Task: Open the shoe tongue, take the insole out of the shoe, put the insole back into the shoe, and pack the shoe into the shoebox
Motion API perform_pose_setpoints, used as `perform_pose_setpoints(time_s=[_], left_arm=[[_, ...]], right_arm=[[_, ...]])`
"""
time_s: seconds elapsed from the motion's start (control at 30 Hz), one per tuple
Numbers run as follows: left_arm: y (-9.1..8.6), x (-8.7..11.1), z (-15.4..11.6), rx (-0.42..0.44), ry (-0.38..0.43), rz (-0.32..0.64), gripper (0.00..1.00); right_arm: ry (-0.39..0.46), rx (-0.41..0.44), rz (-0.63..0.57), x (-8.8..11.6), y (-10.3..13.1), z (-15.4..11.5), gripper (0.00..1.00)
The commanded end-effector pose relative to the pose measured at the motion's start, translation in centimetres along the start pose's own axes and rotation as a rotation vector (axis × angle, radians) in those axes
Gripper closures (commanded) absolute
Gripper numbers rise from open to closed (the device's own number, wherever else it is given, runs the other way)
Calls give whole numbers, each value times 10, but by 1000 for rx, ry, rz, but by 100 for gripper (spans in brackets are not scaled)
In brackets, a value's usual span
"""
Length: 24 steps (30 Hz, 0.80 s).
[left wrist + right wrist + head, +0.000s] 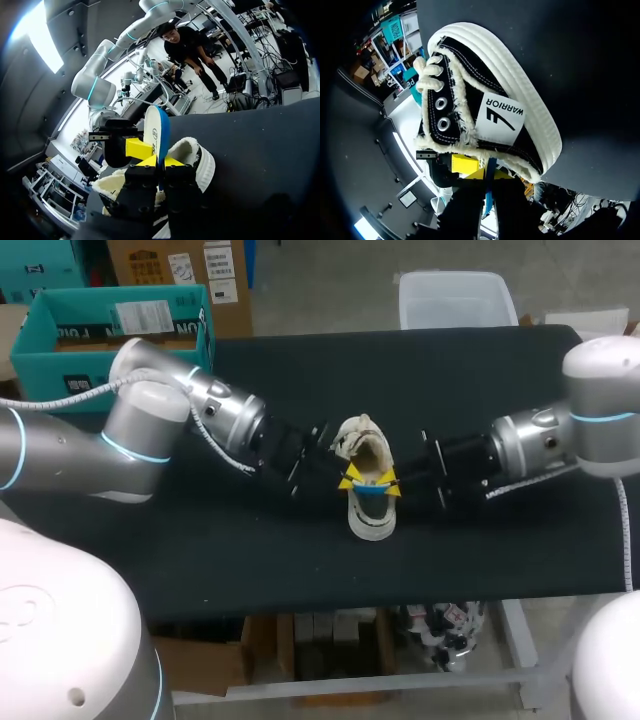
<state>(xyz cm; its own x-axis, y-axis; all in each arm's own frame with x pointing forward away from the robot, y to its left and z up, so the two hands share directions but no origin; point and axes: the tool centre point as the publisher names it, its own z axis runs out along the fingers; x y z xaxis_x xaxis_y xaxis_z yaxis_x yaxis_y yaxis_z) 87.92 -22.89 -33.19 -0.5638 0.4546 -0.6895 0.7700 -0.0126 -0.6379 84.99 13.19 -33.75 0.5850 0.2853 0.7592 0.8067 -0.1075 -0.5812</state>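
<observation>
The tongue looks pulled open, and the insole (156,130) stands upright, partly out of the shoe (372,522) in the middle of the table (480,370). My left claw (160,161) and right claw (491,174) both pinch it. Reseating and boxing seem left. The insole is thin, flat, white-faced and blue-edged. The shoe is black canvas with fleecy lining and a ribbed white rubber sole.

Left arm (230,425), right arm (520,445) flank shoe (372,520), fingers (348,481) on insole (371,491), table (300,370) free behind
</observation>
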Motion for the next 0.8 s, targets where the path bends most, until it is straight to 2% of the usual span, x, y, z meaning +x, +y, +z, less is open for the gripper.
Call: perform_pose_setpoints(time_s=[0.03,0.23,0.4,0.43,0.47,0.5,0.57,0.63,0.73,0.8], left_arm=[[12,-5,4,1,1,-3,100],[18,-5,4,-6,-3,-21,100],[17,-3,3,-3,0,-18,100],[17,-3,3,-3,1,-17,100],[16,-3,3,-3,0,-17,100],[16,-3,2,-3,0,-17,100],[15,-2,2,-4,0,-17,100],[14,-1,2,-4,0,-17,100],[13,0,3,-4,-1,-17,100],[13,0,3,-4,-4,-18,100]], right_arm=[[6,35,0,-1,18,5,100],[7,42,4,0,29,6,100],[17,44,3,0,28,5,100],[21,42,0,1,25,4,85],[21,37,-3,2,22,3,62],[22,32,-7,3,19,2,46],[17,20,-12,4,12,-1,31],[14,11,-17,6,4,-4,30],[6,-1,-27,8,-6,-5,33],[3,-7,-29,9,-11,-6,44]])
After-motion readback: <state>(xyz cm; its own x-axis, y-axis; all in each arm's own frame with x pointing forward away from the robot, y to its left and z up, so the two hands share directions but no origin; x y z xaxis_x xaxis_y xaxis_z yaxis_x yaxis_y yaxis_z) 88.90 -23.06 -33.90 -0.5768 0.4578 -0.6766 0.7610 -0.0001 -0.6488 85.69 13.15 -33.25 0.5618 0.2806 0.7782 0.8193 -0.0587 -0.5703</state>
